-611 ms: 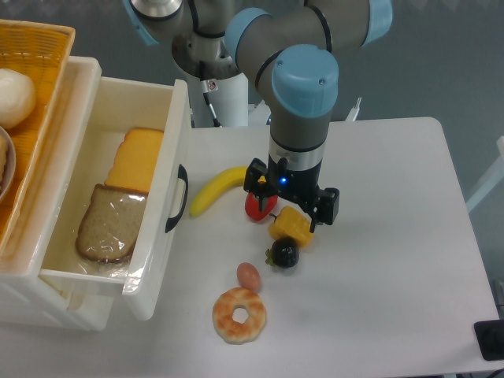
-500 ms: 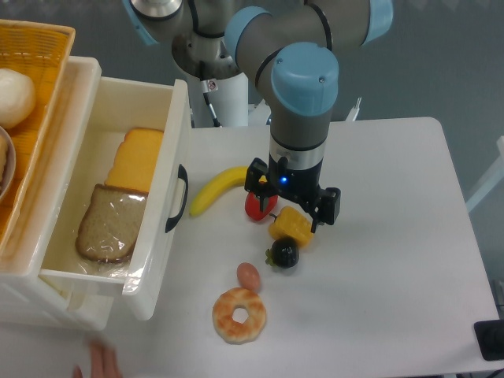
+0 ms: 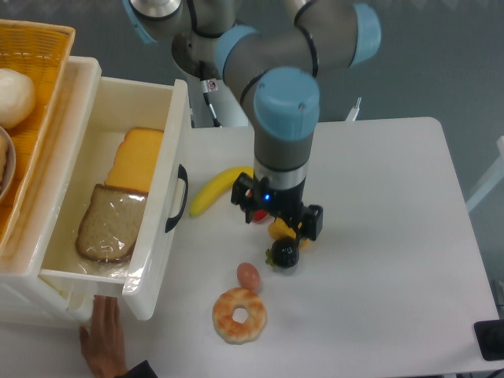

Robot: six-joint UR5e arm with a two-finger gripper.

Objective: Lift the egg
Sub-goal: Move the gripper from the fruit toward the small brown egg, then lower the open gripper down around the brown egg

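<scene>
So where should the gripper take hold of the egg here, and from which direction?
Probably from straight above, closing across the narrow middle of the egg. It lies on its side on the table, with the donut close in front and the black ball to one side, so low sideways approaches look crowded.

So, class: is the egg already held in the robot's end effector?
No. The egg lies on the white table just above the donut, while the end effector hangs apart from it, up and to the right.
</scene>
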